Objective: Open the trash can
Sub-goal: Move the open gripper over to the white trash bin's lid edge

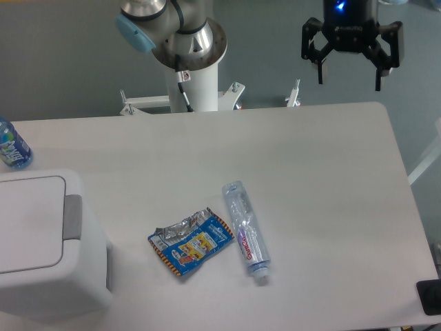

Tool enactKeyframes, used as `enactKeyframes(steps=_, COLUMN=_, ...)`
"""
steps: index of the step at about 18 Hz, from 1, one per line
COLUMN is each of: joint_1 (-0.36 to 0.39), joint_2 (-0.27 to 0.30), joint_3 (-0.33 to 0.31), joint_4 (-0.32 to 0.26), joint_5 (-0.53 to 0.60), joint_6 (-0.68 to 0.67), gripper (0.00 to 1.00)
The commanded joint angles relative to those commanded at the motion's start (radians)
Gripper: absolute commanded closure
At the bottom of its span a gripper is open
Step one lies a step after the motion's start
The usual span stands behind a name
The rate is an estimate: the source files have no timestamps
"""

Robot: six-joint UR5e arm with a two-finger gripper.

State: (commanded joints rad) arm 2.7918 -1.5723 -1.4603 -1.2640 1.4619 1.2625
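Tabletop scene viewed from above and in front, with a pale grey table (310, 158) filling most of the frame; the trash can (48, 241), a large white boxy bin with rounded corners, sits at the near left corner of the table, partly cut off by the left edge; its flat white lid panel (27, 224) lies closed and level, and a grey rectangular push strip (72, 217) runs along the lid's right side. Behind the trash can, at the left edge of the frame, a blue-labelled bottle (12, 146) is only partly visible. To the right of the trash can, near the middle of the table, lies a crumpled blue and silver snack wrapper (190, 243); just beside the wrapper, further from the trash can, a clear plastic bottle (246, 231) lies on its side with its cap end pointing toward the viewer. Far from the trash can, above the table's back right edge, the black gripper (350, 77) hangs in the air with its two fingers spread wide and nothing between them; a blue light glows on its body. The arm's white base column (194, 86) stands behind the table's back edge, up and to the right of the trash can.
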Motion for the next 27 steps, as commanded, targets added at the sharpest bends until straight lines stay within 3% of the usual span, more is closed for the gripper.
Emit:
enactKeyframes(steps=7, joint_1=-0.051, joint_2=-0.023, joint_3=-0.005, joint_4=0.051, joint_5=0.000, joint_6=-0.047, gripper=0.00)
enactKeyframes(steps=12, joint_1=-0.162, joint_2=-0.080, joint_3=-0.005, joint_4=0.201, joint_5=0.008, joint_6=-0.458, gripper=0.00)
enactKeyframes(steps=14, joint_1=-0.213, joint_2=-0.109, joint_3=-0.002, joint_4=0.233, joint_5=0.006, joint_6=-0.611, gripper=0.00)
enactKeyframes(steps=23, joint_1=-0.438, joint_2=-0.181, joint_3=0.011, joint_4=0.244, joint_5=-0.002, joint_6=-1.003, gripper=0.00)
enactKeyframes(steps=27, joint_1=-0.477, joint_2=-0.187, joint_3=0.011, joint_4=0.252, joint_5=-0.067, joint_6=-1.161, gripper=0.00)
